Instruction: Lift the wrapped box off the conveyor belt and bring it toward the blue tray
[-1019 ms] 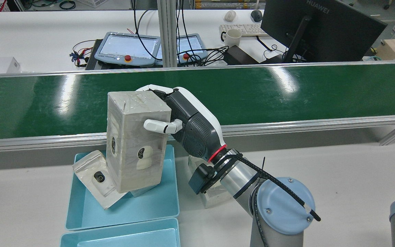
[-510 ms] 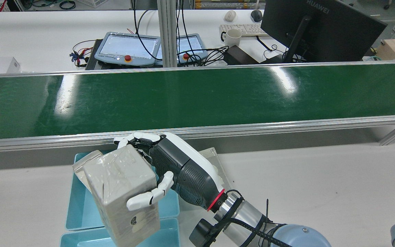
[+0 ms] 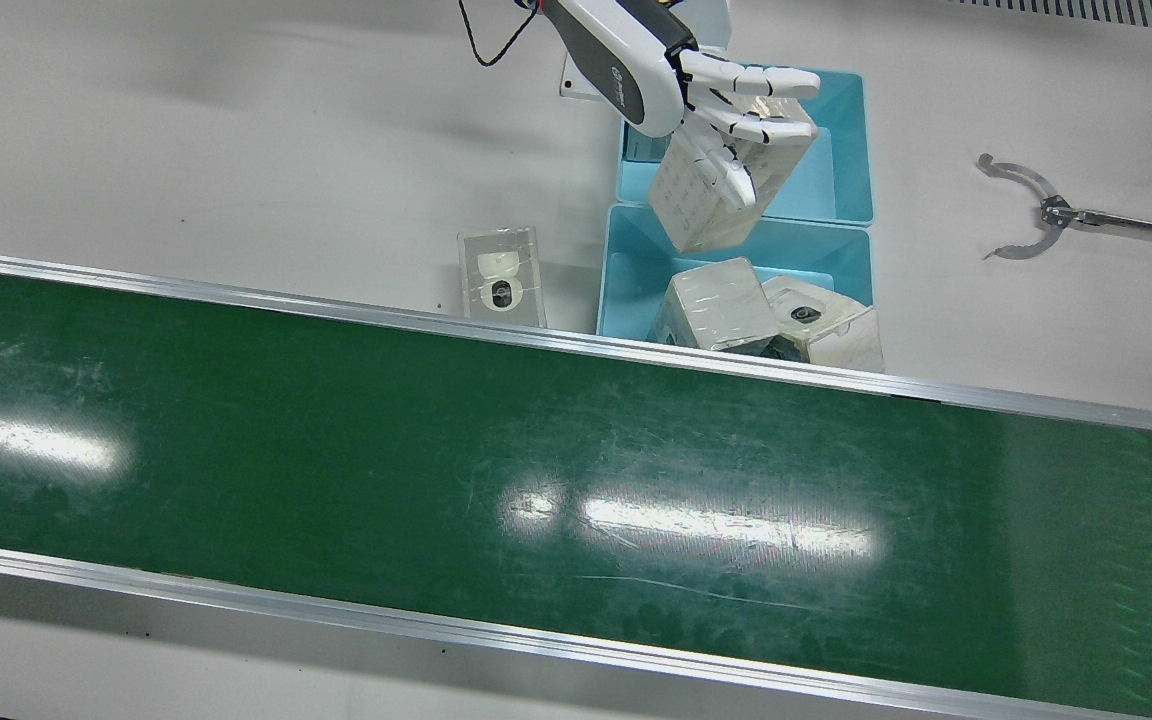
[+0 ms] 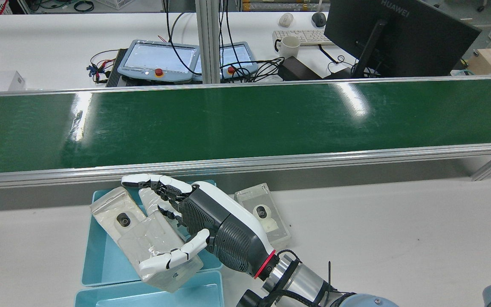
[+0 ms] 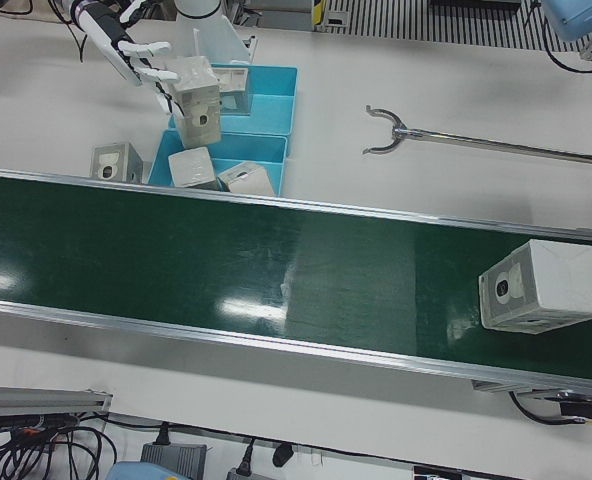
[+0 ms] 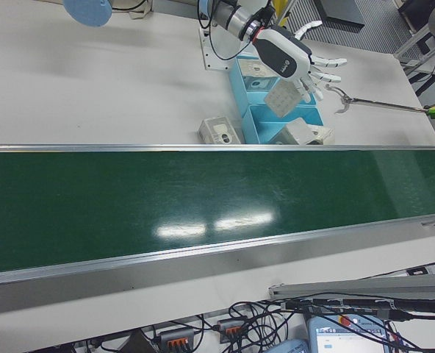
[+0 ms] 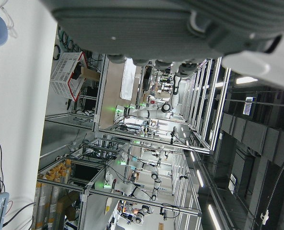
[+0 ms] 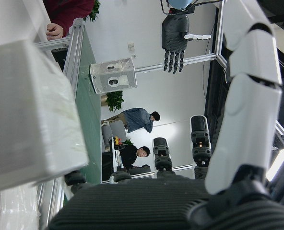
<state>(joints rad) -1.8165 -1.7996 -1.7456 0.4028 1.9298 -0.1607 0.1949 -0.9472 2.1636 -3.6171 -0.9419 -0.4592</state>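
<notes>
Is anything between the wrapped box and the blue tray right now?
Nothing visible stands between them. The wrapped box sits tilted under the right robot hand, over the rim shared by the two blue trays. Two other boxes already lie in the tray nearer the belt, on its belt side.

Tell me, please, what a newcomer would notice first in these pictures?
First the white and grey right hand, fingers spread around a wrapped box that it holds tilted over the blue trays near the belt. Then the long green conveyor belt across the station, with another box riding on it far from the trays.
</notes>
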